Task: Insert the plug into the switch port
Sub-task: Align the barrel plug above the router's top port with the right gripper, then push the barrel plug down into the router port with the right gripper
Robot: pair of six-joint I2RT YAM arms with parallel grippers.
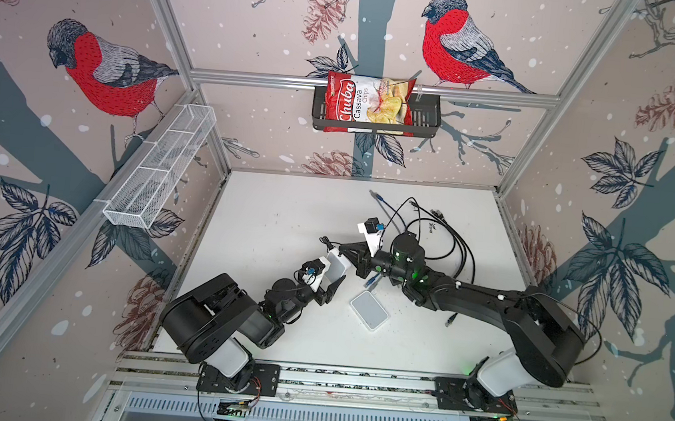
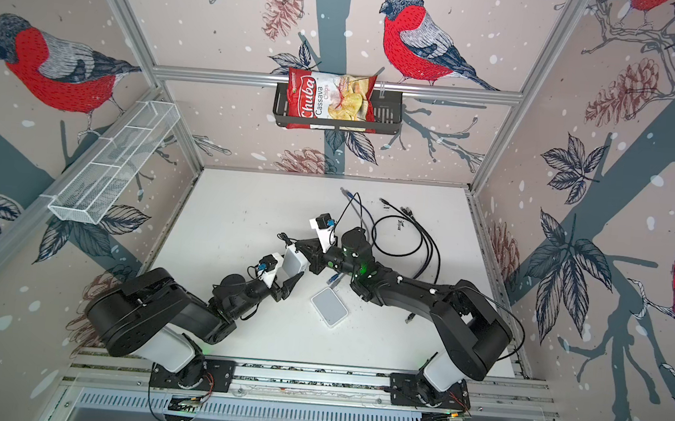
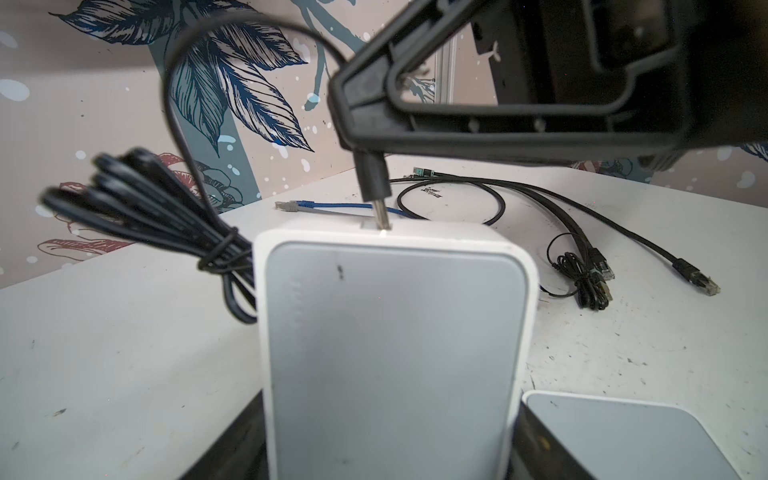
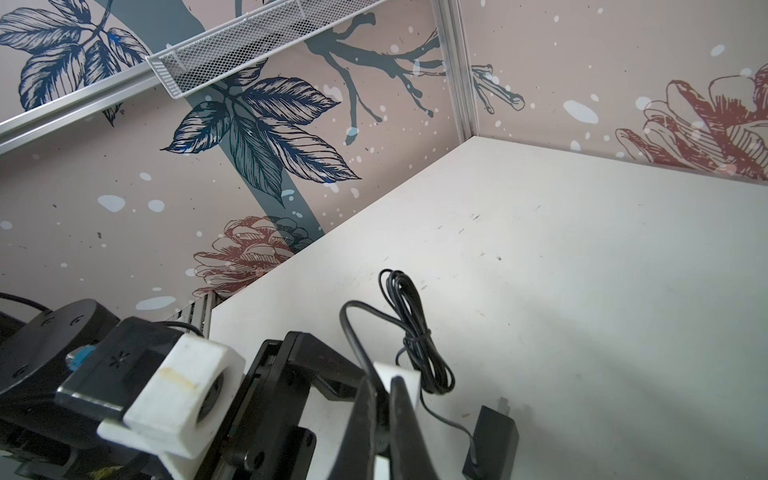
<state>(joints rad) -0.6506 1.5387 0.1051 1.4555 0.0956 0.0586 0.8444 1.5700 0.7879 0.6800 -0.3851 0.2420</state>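
Note:
My left gripper [image 1: 332, 280] [image 3: 386, 457] is shut on a white switch [image 1: 338, 266] [image 2: 295, 263] [image 3: 390, 353], a jaw on each side, holding it on end above the table. The right gripper [image 1: 344, 249] [image 4: 388, 399] is shut on the black plug [image 3: 373, 178] just above the switch's upper edge. The plug's metal pin [image 3: 382, 216] meets a small port in that edge, and most of the pin still shows. Its thin black cord [image 3: 174, 124] loops to a tied bundle [image 3: 137, 195] [image 4: 415, 345] beside the switch.
A second white switch [image 1: 369, 309] [image 2: 329, 306] lies flat on the table [image 1: 285, 215] near the held one. A black power adapter [image 4: 492, 440] rests under the right gripper. Black cables [image 1: 450, 238] and a blue one [image 1: 382, 201] spread at the back right. A chips bag [image 1: 368, 101] fills a wall basket.

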